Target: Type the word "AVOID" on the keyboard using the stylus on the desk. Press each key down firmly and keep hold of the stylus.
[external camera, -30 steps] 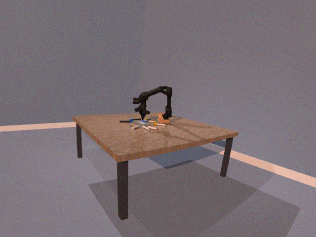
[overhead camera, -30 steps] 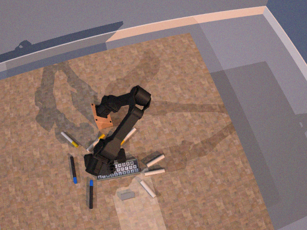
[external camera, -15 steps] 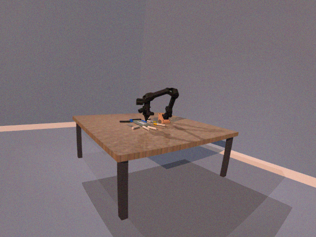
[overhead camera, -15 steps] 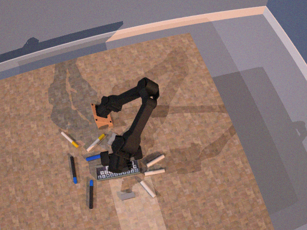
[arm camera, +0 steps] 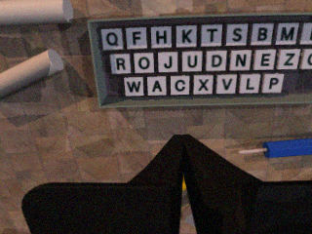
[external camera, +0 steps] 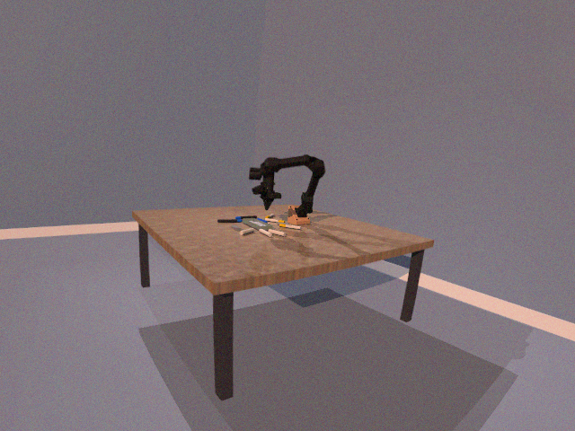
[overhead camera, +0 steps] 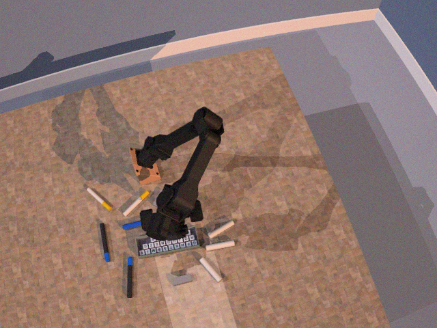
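The claw [overhead camera: 173, 231] [external camera: 267, 206] [arm camera: 180, 142] is pressed together, seemingly on nothing, at the wrist view's lower centre. Above lies the lettered keyboard [overhead camera: 168, 244] [external camera: 258, 224] [arm camera: 192, 61]; at right, the likely blue stylus [overhead camera: 131, 225] [external camera: 262, 220] [arm camera: 292, 148]. Pickup seems pending; opening and alignment are needed.

A bare room: plain grey walls, pale skirting, one wooden table [overhead camera: 335, 282] [external camera: 296, 259].

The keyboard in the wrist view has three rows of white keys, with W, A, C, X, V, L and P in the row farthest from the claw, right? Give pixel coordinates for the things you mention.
Not quite: on the keyboard [overhead camera: 167, 255] [arm camera: 195, 100], that row is the one nearest the claw [arm camera: 180, 142], as the wrist view shows. The rest stands.
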Controlling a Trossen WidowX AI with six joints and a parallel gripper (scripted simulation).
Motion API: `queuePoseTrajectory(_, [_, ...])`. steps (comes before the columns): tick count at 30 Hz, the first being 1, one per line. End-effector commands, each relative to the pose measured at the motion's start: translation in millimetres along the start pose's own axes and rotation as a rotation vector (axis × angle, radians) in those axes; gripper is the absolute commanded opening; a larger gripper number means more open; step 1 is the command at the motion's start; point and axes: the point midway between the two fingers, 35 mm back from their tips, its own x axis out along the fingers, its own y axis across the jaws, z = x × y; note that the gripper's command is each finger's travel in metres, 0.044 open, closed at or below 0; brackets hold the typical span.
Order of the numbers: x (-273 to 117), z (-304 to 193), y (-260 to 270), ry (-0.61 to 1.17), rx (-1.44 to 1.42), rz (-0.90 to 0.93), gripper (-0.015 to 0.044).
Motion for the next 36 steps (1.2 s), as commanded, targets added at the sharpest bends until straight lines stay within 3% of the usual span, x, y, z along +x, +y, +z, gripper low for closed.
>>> queuePoseTrajectory(1, [0.9, 0.7, -0.5, -0.003, 0.0, -0.001, 0.0])
queuePoseTrajectory(4, [0.4, 0.1, 0.2, 0.0, -0.002, 0.0, 0.0])
queuePoseTrajectory(8, [0.4, 0.1, 0.2, 0.0, -0.002, -0.001, 0.0105])
queuePoseTrajectory(12, [0.4, 0.1, 0.2, 0.0, -0.002, 0.0, 0.0])
queuePoseTrajectory(22, [0.4, 0.1, 0.2, 0.0, -0.002, 0.0, 0.0])
queuePoseTrajectory(25, [0.5, 0.0, -0.9, 0.002, -0.012, 0.002, 0.0079])
queuePoseTrajectory(28, [2.5, -2.0, -16.8, 0.022, -0.159, 0.035, 0.015])
queuePoseTrajectory(36, [10.8, -15.8, -68.1, 0.014, -0.676, 0.191, 0.015])
